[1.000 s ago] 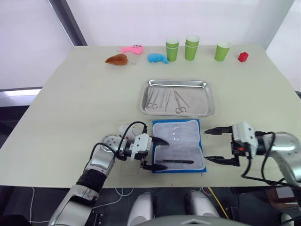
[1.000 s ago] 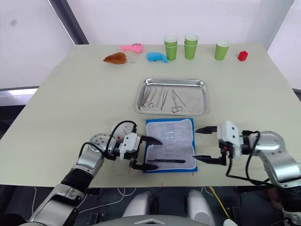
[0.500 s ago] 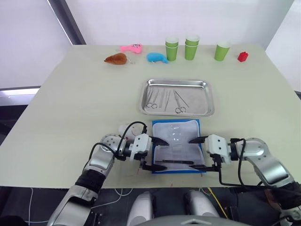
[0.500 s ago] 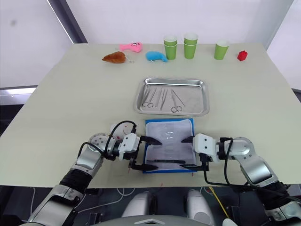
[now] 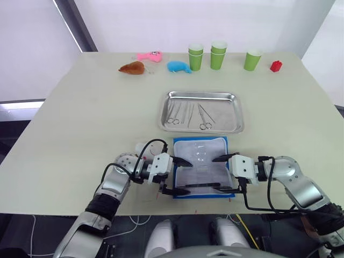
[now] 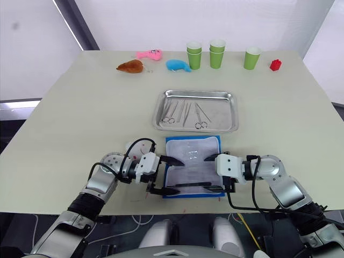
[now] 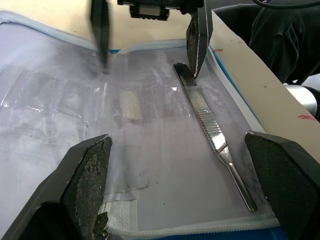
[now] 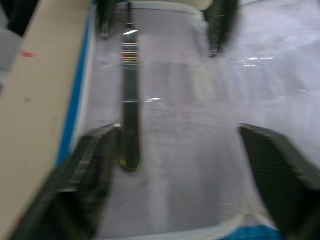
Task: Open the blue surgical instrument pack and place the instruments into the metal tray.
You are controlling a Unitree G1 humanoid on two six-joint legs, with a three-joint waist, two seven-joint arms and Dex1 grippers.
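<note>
Now the left gripper (image 5: 183, 175) rests wide open and empty at the left edge of the opened blue pack (image 5: 203, 166), near the table's (image 5: 80, 118) front edge. One slim tool (image 7: 212, 133) lies on the lining along the pack's front edge. From the right, the right gripper (image 5: 221, 172), open and empty, has one finger beside that tool. It should probably straddle the handle squarely, then close and carry it to the tray (image 5: 236, 110), where other instruments (image 5: 188, 114) already lie.

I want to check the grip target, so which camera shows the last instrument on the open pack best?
The left wrist view: the scalpel handle lies sharp and whole on the pack's lining. The right wrist view shows it smeared; the eye views show a thin dark line.
</note>
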